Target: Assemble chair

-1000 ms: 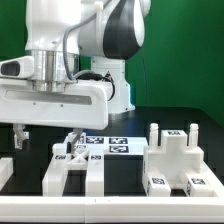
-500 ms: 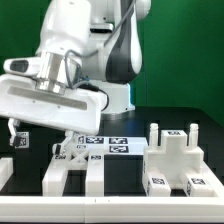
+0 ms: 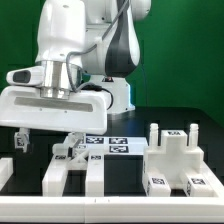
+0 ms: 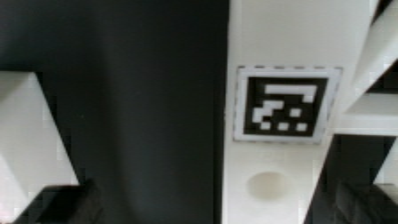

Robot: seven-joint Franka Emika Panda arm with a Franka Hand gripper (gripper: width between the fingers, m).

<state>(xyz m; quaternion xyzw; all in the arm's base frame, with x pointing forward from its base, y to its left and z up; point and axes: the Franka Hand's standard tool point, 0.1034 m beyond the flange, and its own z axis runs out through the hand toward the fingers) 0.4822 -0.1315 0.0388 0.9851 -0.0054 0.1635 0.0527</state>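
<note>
Chair parts (image 3: 75, 165): white tagged pieces on the black table (image 3: 125, 178), at the exterior view's left and right, unmoved since earlier.
Gripper (image 3: 47, 140): jaws spread wide, clasping nothing; still tilted, above the left piece.
Wrist view only: tagged bar's round dimple (image 4: 267, 185).

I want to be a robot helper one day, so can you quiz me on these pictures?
1. True or false: the tool is shut tight.
2. What colour is the table? A black, B red, C yellow.
3. Fill the gap: in the wrist view, the white bar carries a black-and-white square ____.
Key: 1 false, its jaws stand wide open. 2 A. 3 tag.
</note>
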